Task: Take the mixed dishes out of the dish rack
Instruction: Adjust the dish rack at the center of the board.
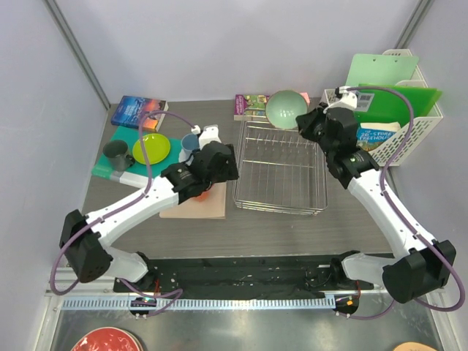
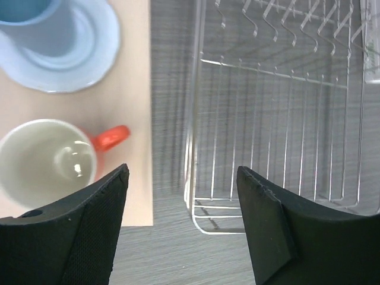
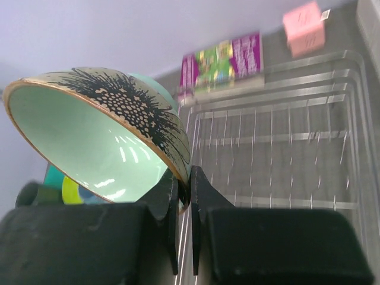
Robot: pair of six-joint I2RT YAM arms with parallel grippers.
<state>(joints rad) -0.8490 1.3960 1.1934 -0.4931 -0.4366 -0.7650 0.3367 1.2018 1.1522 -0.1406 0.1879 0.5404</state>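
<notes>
Right gripper (image 3: 184, 178) is clamped on the sage-green bowl (image 3: 89, 136) by its rim, the bowl tilting off to its left; left gripper (image 2: 181, 173) gapes, the orange mug (image 2: 47, 161) just to its left

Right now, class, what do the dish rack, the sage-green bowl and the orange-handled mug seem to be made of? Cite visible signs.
The dish rack looks like bare metal wire: thin, silvery, shiny bars. The sage-green bowl is probably glazed ceramic: glossy highlights inside, printed pattern outside. The orange-handled mug is likely glazed ceramic too: smooth, reflective white interior.
</notes>
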